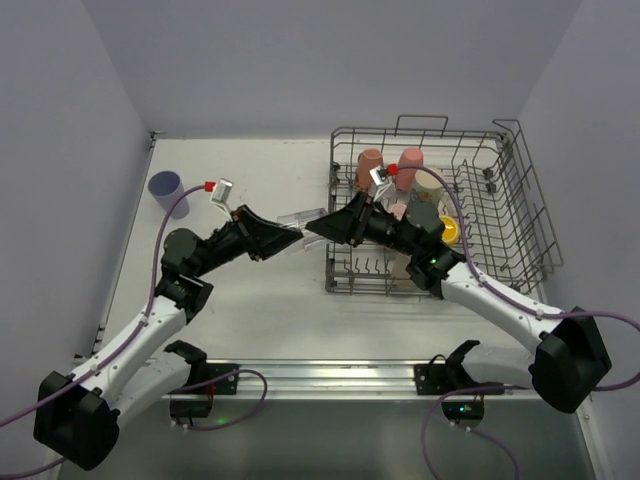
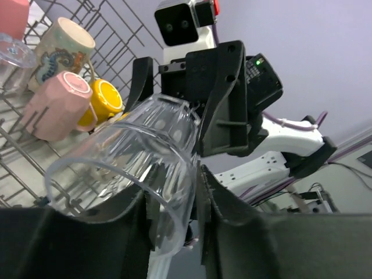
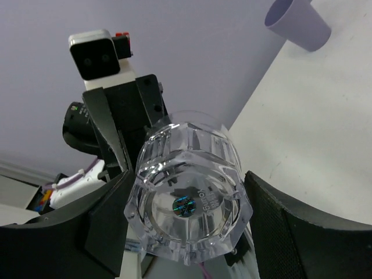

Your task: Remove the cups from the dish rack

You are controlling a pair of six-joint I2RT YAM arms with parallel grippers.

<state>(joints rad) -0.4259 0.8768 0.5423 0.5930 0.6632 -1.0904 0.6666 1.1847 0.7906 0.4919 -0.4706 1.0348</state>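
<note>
A clear glass tumbler [image 1: 300, 219] hangs on its side in the air, just left of the dish rack [image 1: 522, 200]. Both grippers hold it. My right gripper [image 1: 320, 226] is shut on its thick faceted base [image 3: 189, 209]. My left gripper [image 2: 172, 180] pinches the rim wall [image 2: 165, 215], one finger inside the tumbler and one outside. Still in the rack are a salmon cup [image 1: 370, 164], a pink cup [image 1: 411, 163] and a yellow cup [image 1: 449, 231]. The left wrist view also shows a cream seahorse mug [image 2: 61, 43] among the wires. A lavender cup [image 1: 165, 187] stands on the table at far left.
The rack's raised wire handles and upright tines stand right behind my right arm. A white wall runs along the table's left edge beside the lavender cup [image 3: 299, 23]. Purple cables trail from both arms.
</note>
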